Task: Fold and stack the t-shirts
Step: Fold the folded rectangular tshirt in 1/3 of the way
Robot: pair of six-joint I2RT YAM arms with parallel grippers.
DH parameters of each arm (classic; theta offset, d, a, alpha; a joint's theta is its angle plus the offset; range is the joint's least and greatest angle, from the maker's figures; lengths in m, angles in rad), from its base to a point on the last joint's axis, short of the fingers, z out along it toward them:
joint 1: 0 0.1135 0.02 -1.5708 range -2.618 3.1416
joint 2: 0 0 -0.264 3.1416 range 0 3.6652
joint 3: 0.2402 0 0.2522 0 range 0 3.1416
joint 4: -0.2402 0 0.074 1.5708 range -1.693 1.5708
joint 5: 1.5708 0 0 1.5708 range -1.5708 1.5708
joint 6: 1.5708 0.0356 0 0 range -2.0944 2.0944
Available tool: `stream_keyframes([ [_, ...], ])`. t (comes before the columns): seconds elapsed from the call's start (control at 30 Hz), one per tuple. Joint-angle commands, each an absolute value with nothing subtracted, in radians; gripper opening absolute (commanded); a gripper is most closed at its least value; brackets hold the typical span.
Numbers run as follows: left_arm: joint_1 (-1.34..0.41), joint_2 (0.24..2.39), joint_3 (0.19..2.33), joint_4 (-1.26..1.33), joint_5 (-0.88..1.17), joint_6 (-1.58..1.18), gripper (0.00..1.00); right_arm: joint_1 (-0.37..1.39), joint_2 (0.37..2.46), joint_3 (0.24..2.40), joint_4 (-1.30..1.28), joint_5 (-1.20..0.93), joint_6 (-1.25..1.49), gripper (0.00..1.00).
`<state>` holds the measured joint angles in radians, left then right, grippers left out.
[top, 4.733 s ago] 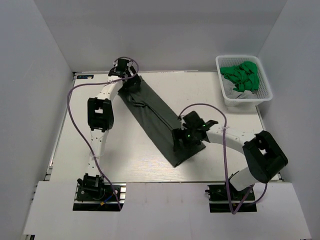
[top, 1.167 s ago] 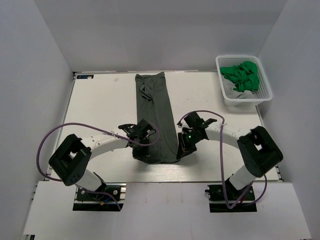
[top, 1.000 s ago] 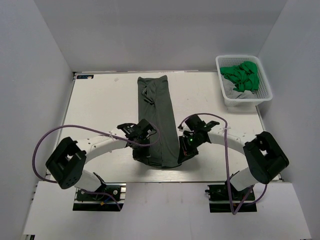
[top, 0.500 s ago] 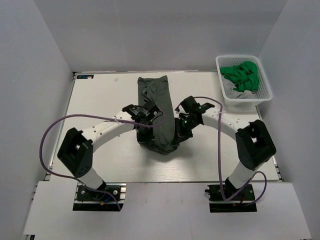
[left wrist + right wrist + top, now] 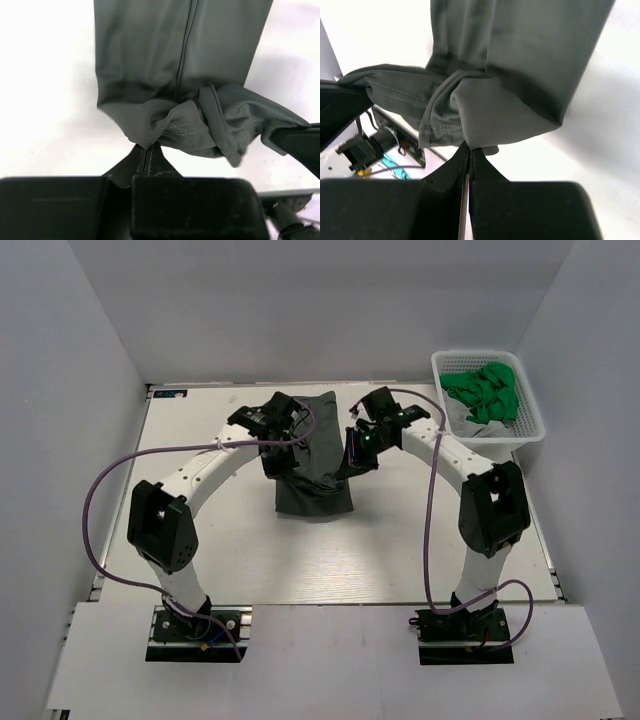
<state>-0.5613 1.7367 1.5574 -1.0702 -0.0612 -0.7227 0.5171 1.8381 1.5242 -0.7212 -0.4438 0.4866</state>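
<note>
We've got the left gripper (image 5: 148, 148) pinched tight on one hem corner of the charcoal t-shirt (image 5: 315, 485), right gripper (image 5: 470, 148) clamped on the other corner, held edge bunched above the rest lying mid-table (image 5: 200, 540), green t-shirts (image 5: 485, 390) heaped in the white basket (image 5: 484, 443), far right.

We see a robotics lab cell: a white table (image 5: 250, 560) boxed in by plain grey walls (image 5: 70, 360), a left arm (image 5: 195, 466) and right arm (image 5: 455, 452) bolted to metal rails (image 5: 225, 623) at its near edge, purple cables (image 5: 87, 515) looping loose.
</note>
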Motion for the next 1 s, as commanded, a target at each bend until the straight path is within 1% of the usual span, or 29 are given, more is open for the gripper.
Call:
stream_keyframes([
  [0.0, -0.534, 1.756, 1.617, -1.055, -0.092, -0.692, 0.00, 0.500, 1.884, 1.609, -0.742, -0.440, 0.480, 0.00],
  [0.2, -0.486, 1.810, 1.629, -0.977, -0.045, -0.680, 0.00, 0.473, 1.991, 1.751, -0.739, -0.457, 0.489, 0.00],
  [0.4, -0.459, 1.867, 1.657, -0.943, -0.032, -0.669, 0.00, 0.448, 2.085, 1.836, -0.732, -0.453, 0.495, 0.00],
  [0.6, -0.417, 1.923, 1.657, -0.888, -0.023, -0.669, 0.00, 0.426, 2.157, 1.885, -0.689, -0.462, 0.517, 0.00],
  [0.9, -0.374, 1.989, 1.666, -0.802, 0.006, -0.678, 0.00, 0.405, 2.244, 1.907, -0.540, -0.520, 0.577, 0.00],
  [0.93, -0.374, 2.005, 1.677, -0.776, 0.006, -0.678, 0.05, 0.402, 2.261, 1.916, -0.529, -0.523, 0.587, 0.03],
  [0.97, -0.364, 2.014, 1.687, -0.763, 0.006, -0.678, 0.18, 0.396, 2.273, 1.930, -0.484, -0.543, 0.618, 0.07],
])
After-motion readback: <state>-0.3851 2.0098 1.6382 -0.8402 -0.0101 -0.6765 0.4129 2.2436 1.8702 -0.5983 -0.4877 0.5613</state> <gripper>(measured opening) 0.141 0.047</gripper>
